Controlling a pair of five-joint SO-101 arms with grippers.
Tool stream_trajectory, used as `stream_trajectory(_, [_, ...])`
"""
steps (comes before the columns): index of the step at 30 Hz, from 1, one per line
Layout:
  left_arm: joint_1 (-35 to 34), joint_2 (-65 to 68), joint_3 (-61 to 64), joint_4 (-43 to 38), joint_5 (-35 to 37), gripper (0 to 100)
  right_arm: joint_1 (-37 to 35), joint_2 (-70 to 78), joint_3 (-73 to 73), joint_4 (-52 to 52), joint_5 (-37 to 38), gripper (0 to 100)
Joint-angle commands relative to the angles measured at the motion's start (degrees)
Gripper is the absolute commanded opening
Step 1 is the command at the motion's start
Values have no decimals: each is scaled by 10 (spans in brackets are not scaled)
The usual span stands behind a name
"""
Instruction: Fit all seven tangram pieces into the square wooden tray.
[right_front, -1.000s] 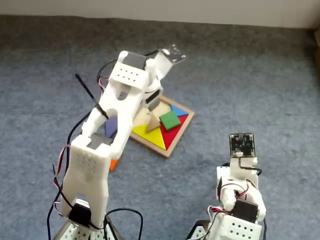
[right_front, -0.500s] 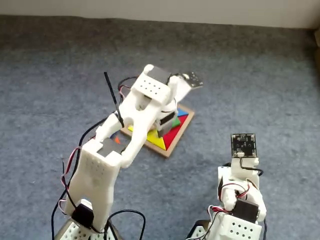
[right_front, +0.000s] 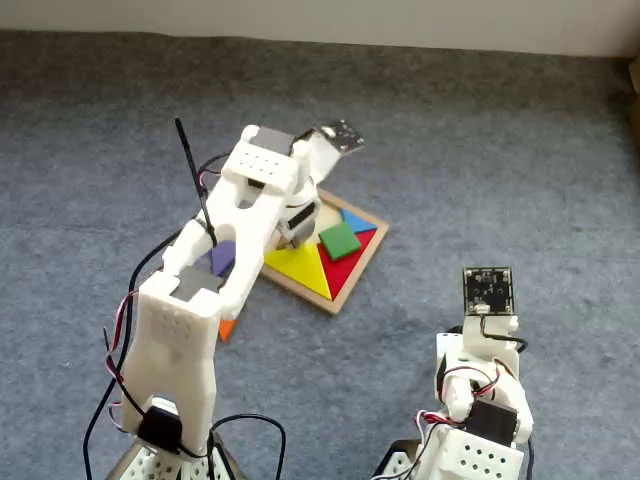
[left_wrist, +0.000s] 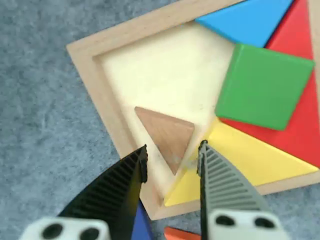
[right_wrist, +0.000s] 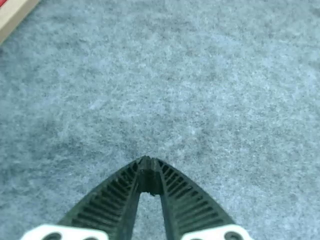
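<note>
The square wooden tray (left_wrist: 85, 65) lies on the carpet and holds a blue triangle (left_wrist: 250, 20), a green square (left_wrist: 265, 85), a red triangle (left_wrist: 300, 130) and a yellow triangle (left_wrist: 250, 160). A small brown triangle (left_wrist: 167, 135) lies flat in the tray's bare corner. My left gripper (left_wrist: 172, 152) hovers open over it, one finger on each side of its nearest corner. In the high view the left gripper (right_front: 296, 230) is over the tray (right_front: 340, 300). A purple piece (right_front: 222, 255) and an orange piece (right_front: 228, 329) lie on the carpet beside the tray. My right gripper (right_wrist: 149, 172) is shut above bare carpet.
Grey-blue carpet (right_front: 500, 160) surrounds the tray on all sides. The right arm (right_front: 482, 400) stays folded at the near right. A pale wall strip (right_front: 400, 20) runs along the far edge.
The left arm swung right across the tray half a second ago, then came back left to the tray's bare corner. The right arm kept still.
</note>
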Motion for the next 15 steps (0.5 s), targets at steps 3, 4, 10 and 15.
stream_trajectory(3, [31, -43, -43, 41, -7, 178, 7, -14, 56, 1, -1, 9])
stream_trajectory(4, [41, -43, -57, 56, -7, 178, 7, -14, 56, 1, -1, 9])
stream_trajectory(10, [83, -38, -129, 82, 40, 178, 7, -14, 56, 1, 0, 9])
stream_trajectory(15, [95, -36, -131, 80, 42, 178, 7, -14, 56, 1, 0, 9])
